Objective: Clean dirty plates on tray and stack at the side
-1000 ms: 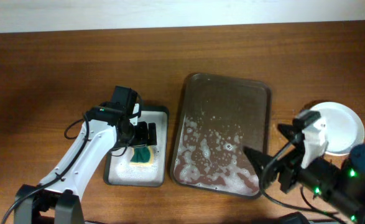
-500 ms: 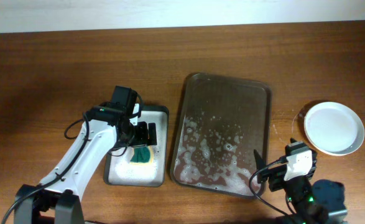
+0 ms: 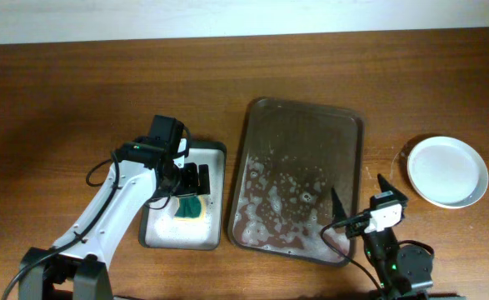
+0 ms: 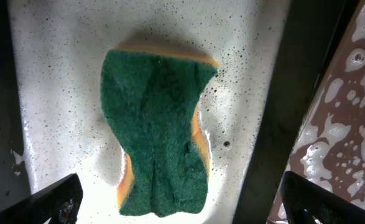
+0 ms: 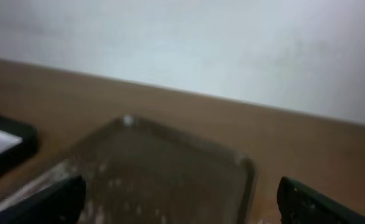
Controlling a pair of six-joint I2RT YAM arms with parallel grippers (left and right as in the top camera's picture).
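Right arm (image 3: 384, 242) has pulled back to the near edge of the table (image 3: 61, 100), away from the plates (image 3: 448, 171), jaws spread wide. Those plates sit stacked, white and clean-looking, right of the brown tray (image 3: 311, 125), which is foamy at its near end. Left arm (image 3: 119, 204) hovers over a green sponge (image 4: 154, 130), jaws apart.

Left arm (image 3: 111, 204) is showing a long white link with black joints and a black base. A thin black cable (image 3: 97, 172) is looping off its left side, and a tiny green light (image 3: 137, 148) is glowing near the wrist. Left gripper (image 3: 196, 181) is looking all black. Right arm (image 3: 398, 262) is showing dark housing with a white block (image 3: 385, 213) on top. Right gripper (image 3: 356, 187) is showing black pointed fingers (image 5: 48, 200).
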